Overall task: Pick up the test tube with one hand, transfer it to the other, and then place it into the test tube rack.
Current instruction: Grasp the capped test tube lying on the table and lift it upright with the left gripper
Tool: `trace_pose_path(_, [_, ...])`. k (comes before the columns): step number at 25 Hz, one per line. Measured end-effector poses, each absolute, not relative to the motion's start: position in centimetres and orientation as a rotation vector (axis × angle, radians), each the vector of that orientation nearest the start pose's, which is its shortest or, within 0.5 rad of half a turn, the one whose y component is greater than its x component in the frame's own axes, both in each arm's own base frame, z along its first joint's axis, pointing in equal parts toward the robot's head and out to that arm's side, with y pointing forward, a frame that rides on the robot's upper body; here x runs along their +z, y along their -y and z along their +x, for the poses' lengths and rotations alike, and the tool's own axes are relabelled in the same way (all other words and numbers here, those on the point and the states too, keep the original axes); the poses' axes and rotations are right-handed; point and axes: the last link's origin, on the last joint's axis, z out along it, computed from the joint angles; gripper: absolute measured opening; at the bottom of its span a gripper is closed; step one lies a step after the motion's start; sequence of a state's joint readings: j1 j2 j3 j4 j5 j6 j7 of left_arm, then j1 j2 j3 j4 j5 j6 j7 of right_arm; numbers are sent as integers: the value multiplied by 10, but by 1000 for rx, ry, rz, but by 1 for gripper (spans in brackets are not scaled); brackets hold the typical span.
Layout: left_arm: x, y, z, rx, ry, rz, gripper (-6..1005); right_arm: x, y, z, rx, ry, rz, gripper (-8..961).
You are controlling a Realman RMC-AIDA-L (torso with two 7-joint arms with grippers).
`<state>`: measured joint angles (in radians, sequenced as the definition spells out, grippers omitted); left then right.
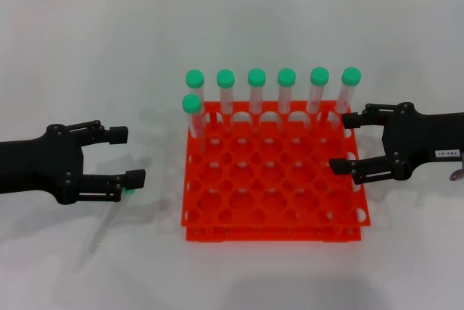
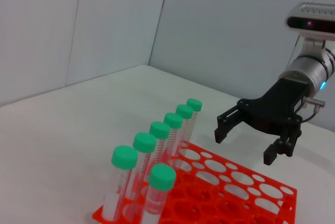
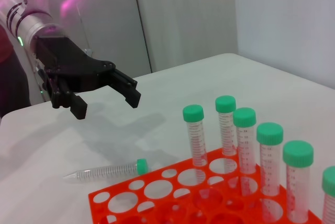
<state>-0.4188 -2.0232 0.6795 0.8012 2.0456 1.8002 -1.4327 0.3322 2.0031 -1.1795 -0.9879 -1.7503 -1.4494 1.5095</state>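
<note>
Test tube (image 3: 107, 171) lying flat on your tabletop (image 1: 87, 56), left of the rack (image 1: 272, 187).
Left pincer (image 1: 122, 156) hangs over it, released; right pincer (image 1: 346, 143) released too, frame right.

A: How many clear plastic tubes with green caps?
B: Eight: seven upright (image 1: 225, 93) in the single orange-red plastic grid rack (image 1: 274, 234), one lying on the white tabletop (image 3: 107, 171).
A: Black two-finger grippers?
B: Two.
</note>
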Motion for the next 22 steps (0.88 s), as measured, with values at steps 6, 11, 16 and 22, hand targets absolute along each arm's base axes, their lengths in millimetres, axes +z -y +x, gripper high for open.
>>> trace_pose_path(6, [42,-289,-283,-661,623,-2843,891,14,-315,250,504,-436,-2812,869])
trace_pose_path(11, [42,-289,-283,-662,623,-2841,891,14,-314,250,504,-437,-2811,869])
trace_pose_path(16, [43,-289,-283,-661,624,-2840,892,13,-314,250,507,-441,-2811,869])
trace_pose_path(22, [44,-289,-284,-651,637,-2842,891,13,-314,250,513,-444,-2808,869])
